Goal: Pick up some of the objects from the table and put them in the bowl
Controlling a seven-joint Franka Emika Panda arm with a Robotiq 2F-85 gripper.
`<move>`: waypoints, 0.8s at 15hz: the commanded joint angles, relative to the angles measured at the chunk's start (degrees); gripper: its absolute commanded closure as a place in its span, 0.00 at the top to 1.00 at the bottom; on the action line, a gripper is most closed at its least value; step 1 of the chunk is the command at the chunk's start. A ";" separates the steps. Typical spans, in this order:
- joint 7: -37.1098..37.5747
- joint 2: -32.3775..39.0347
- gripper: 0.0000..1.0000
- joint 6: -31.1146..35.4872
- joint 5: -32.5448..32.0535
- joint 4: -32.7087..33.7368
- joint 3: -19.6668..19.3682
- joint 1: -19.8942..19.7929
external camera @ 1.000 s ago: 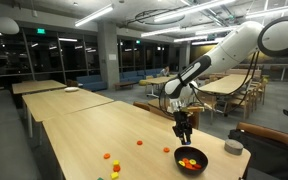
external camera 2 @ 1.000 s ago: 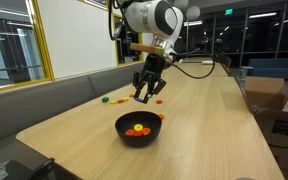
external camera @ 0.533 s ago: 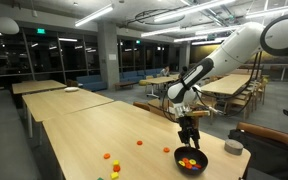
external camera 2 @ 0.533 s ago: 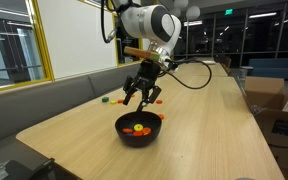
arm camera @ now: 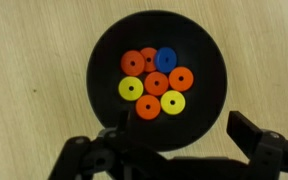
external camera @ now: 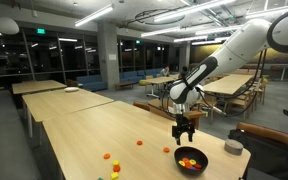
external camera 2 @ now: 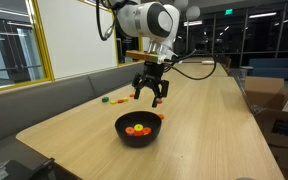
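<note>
The end effector (arm camera: 176, 138) hangs open and empty, its fingers spread to either side of the black bowl (arm camera: 102, 85) directly beneath. A cluster of discs (arm camera: 156, 84) already lies in the bowl: mostly orange, two yellow, one blue. Farther out on the tabletop (external camera: 79, 120), a few orange pieces (external camera: 107, 156) lie loose, well apart from the bowl. The task looks partly done, and more pieces could follow.

White robot arm (external camera: 236, 42): glossy, rounded tube segments, bulbous joint housings, darker seams between links. A tan-orange block sits at the wrist. Below it, a matte black two-fingered pincer (external camera 2: 150, 93) with angular, blocky fingers (arm camera: 254, 138), clearest in the wrist view. A thin black cable (external camera 2: 189, 70) loops off the wrist.
</note>
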 commanded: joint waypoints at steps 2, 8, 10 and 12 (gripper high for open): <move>8.31 -5.00 1.00 18.47 -1.13 -10.23 -0.61 3.56; 30.12 -3.49 1.00 38.31 -10.02 -15.58 -3.77 11.18; 38.97 -3.42 1.00 40.53 -17.25 -15.35 -11.08 17.93; 48.03 -2.59 1.00 40.28 -25.41 -13.74 -19.16 24.74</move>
